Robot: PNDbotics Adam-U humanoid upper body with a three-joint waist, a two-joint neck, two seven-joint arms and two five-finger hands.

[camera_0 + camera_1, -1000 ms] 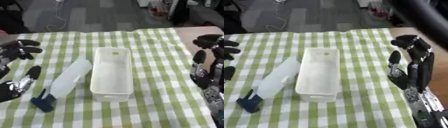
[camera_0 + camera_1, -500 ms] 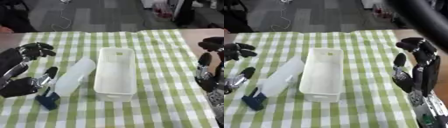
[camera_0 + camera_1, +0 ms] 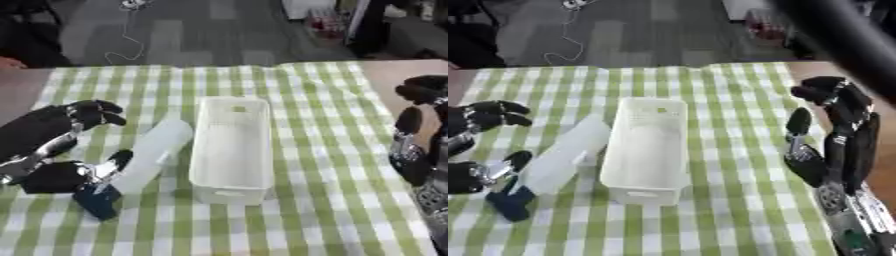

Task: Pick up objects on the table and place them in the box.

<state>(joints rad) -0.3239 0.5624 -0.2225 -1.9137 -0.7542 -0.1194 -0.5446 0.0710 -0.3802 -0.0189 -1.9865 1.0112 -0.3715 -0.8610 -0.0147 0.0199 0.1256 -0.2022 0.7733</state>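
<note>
Two hands in view, one per side. Left hand point(image 3: 52, 145) at the left middle of the frame, fingers point(image 3: 96, 111) curled at the tips above, thumb low beside the bottle's lower end, spread wide around empty space; holding nothing, just beside the bottle, contact not clear. Right hand point(image 3: 837, 145) at the right edge, upright, fingers relaxed and apart, empty, well apart from the box.

One bottle point(image 3: 149, 155), pale and translucent, lying tilted on the tabletop, left of centre, upper end toward the box, lower end ending in one dark blue cap or nozzle point(image 3: 96, 200) at the lower left. No label or writing legible on it.

One box point(image 3: 232, 147), white, long and narrow, open at the top, at the centre of the frame, lengthwise from upper to lower; nothing visible inside. Bottle just beside its left wall, outside it. No brand or lettering readable on the box.

One tabletop point(image 3: 324, 200), covered by a green and white checked cloth, bare wood-coloured edge at the upper right. Grey floor beyond, with one pale cable point(image 3: 127, 30) at the top left.
</note>
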